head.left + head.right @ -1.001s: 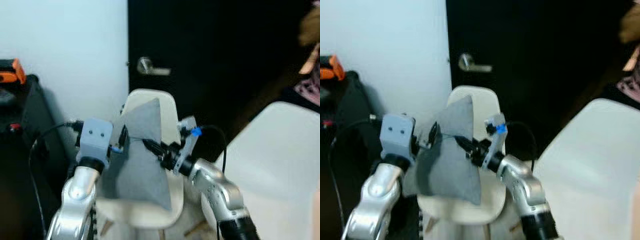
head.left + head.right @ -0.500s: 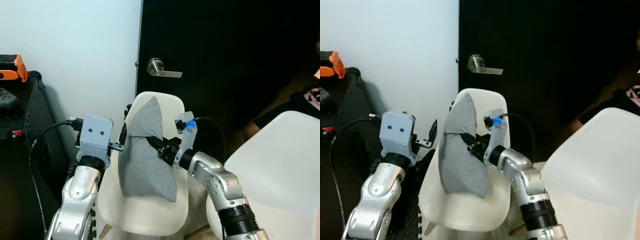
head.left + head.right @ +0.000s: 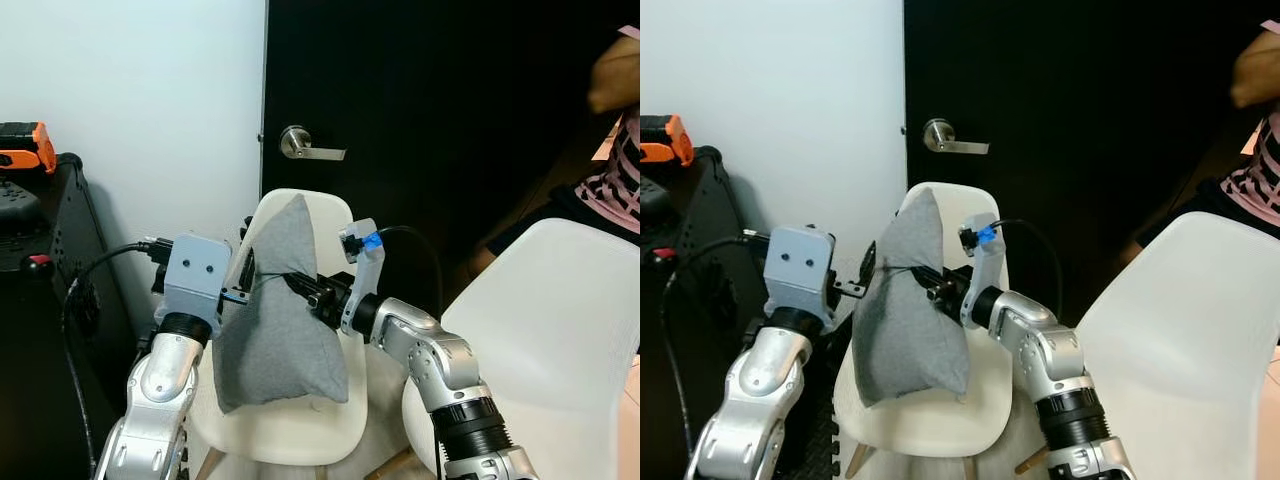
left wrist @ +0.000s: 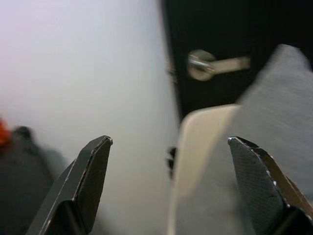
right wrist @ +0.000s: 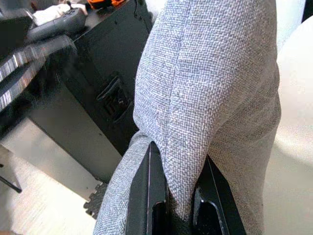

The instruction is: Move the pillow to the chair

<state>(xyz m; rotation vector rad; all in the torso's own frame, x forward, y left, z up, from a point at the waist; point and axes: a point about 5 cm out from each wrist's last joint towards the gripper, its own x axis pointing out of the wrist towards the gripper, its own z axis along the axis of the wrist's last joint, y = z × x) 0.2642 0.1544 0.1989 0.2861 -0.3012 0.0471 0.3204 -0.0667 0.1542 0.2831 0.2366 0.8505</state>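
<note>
A grey pillow [image 3: 280, 320] stands upright on the seat of a white chair [image 3: 290, 437], leaning against its backrest. My right gripper [image 3: 298, 288] is shut on a fold at the pillow's right edge, about halfway up. The right wrist view shows both fingers [image 5: 151, 196] pinching the grey fabric [image 5: 210, 88]. My left gripper [image 4: 169, 142] is open beside the pillow's left edge, and nothing lies between its fingers [image 4: 93, 181]. In the eye views it sits at the pillow's left side [image 3: 240, 280].
A black door with a silver lever handle [image 3: 300, 145] is right behind the chair. A black cabinet [image 3: 40, 270] with an orange tool [image 3: 25, 145] stands at the left. A second white chair [image 3: 540, 320] is close on the right, with a person [image 3: 615, 150] beyond it.
The pillow has come down and its bottom now rests on the seat. My left gripper has come off the pillow's left edge. My right gripper still holds it.
</note>
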